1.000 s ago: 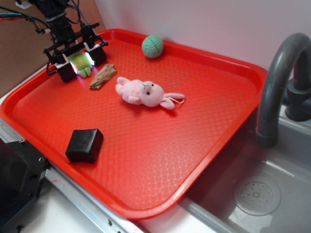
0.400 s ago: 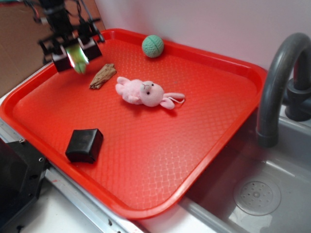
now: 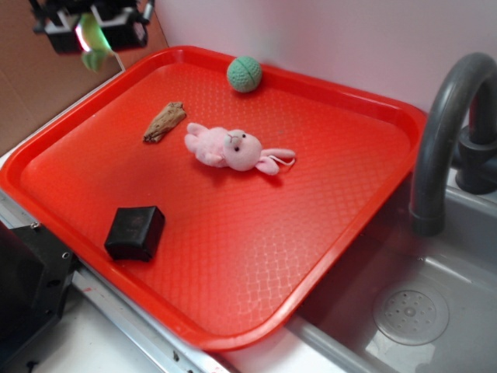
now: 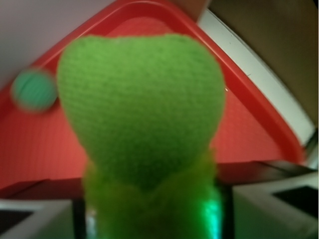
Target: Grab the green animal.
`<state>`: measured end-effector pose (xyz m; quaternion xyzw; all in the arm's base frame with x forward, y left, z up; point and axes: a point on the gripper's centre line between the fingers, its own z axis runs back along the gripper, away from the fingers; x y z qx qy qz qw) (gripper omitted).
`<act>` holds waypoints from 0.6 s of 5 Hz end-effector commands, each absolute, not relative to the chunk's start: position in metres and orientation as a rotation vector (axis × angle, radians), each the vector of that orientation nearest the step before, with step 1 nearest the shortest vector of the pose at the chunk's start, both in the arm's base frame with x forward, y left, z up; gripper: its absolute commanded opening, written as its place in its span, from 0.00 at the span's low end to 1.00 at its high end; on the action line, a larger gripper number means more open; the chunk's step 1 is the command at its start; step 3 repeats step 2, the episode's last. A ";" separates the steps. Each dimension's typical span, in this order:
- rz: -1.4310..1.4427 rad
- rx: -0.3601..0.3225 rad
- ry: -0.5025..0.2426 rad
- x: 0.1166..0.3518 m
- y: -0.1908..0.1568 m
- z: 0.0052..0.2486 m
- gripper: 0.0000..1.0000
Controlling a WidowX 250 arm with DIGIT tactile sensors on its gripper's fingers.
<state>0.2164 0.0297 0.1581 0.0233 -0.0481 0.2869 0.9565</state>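
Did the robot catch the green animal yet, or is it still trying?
It looks caught. The gripper is shut on the green animal and holds it in the air above the far left corner of the red tray; the wrist view is filled by it. The pink bunny, teal ball, brown piece and black box lie untouched. Nothing seems left to grab.

The tool (image 3: 92, 29) holds the green animal (image 3: 93, 45) clamped above the red tray's (image 3: 326, 256) far-left corner.

The gripper (image 3: 92, 33) at eleven o'clock is cut off by the exterior view's top edge. In the wrist view the green animal (image 4: 142, 114) hides most of the tray (image 4: 259, 109), and the teal ball (image 4: 34, 89) at nine o'clock is blurred.
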 end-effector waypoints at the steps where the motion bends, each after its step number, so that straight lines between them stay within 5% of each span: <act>1: 0.198 -0.068 -0.168 0.163 -0.014 0.217 0.00; 3: 0.119 -0.091 -0.140 0.157 -0.024 0.217 0.00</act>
